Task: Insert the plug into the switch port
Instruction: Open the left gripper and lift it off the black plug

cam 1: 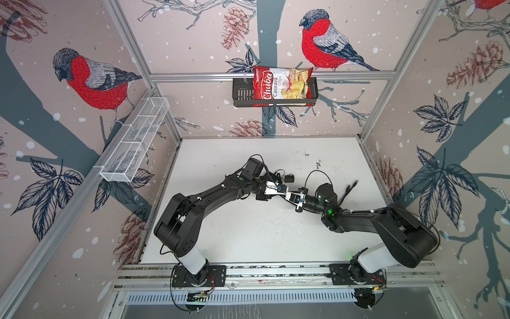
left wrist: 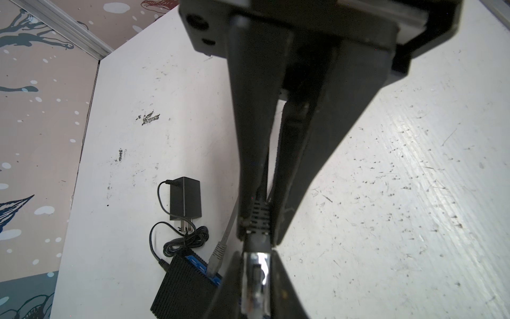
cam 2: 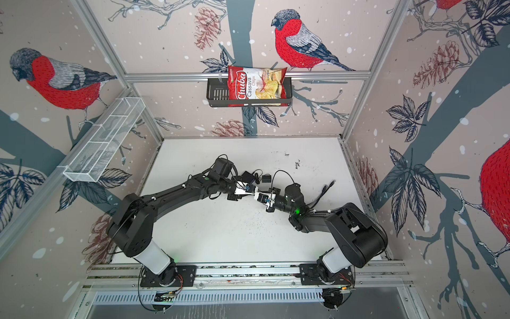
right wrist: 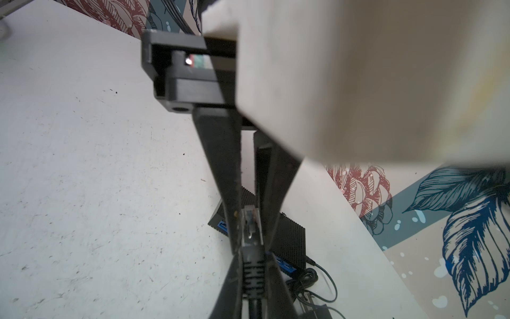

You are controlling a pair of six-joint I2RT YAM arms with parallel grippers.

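Both arms (cam 1: 215, 192) are bent inward, tip to tip. The clear plastic plug (right wrist: 249, 221) is pinched by the right gripper (right wrist: 250, 243); whether the left gripper (left wrist: 256, 234) grips cannot be told.

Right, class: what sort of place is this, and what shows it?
Probably a robot lab test cell: left arm and right arm bolted to a rail, a scuffed white table, and an aluminium frame boxing it in.
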